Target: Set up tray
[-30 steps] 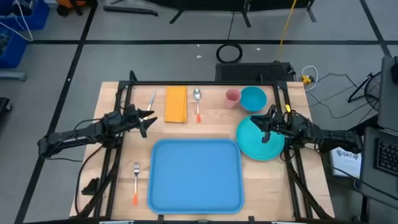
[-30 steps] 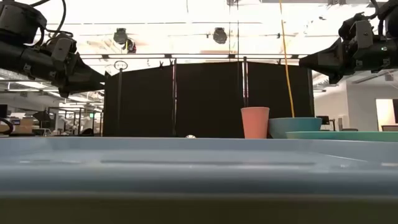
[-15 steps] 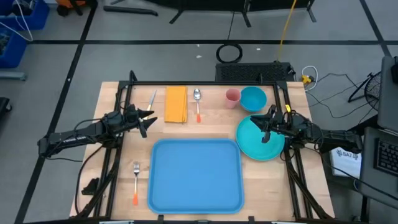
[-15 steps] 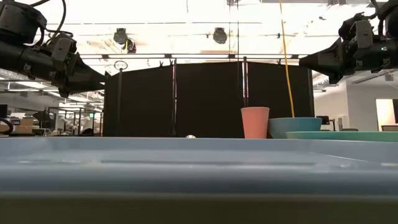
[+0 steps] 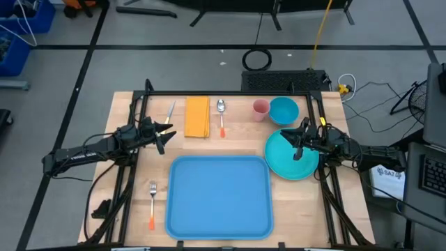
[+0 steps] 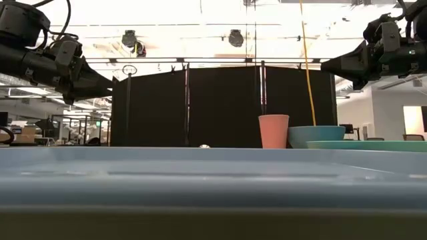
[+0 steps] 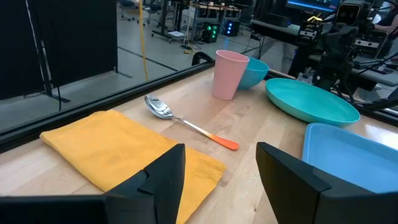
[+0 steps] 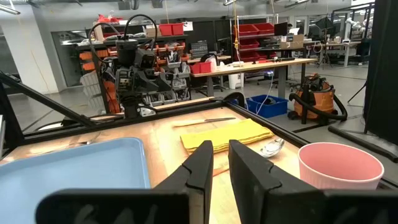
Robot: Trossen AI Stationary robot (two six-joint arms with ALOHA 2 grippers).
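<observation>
The tray [image 5: 219, 196] lies flat at the near middle of the table [image 5: 237, 143], with nothing on it. It is judged to be light and stiff, with a smooth plastic surface that may slip; the low raised rim is the best place where it can be taken. The left gripper [image 5: 167, 132] is held above the table beside the yellow napkin [image 5: 197, 116], its fingers about half open and holding nothing. The right gripper [image 5: 298, 136] is held over the plate [image 5: 282, 164], its fingers almost closed, nothing between them. A fork [image 5: 152, 203] lies just beside the tray's left edge. A knife [image 5: 170, 111], a spoon [image 5: 221, 116], a pink cup [image 5: 260, 109] and a bowl [image 5: 283, 110] are placed along the far side, well apart from the tray.
</observation>
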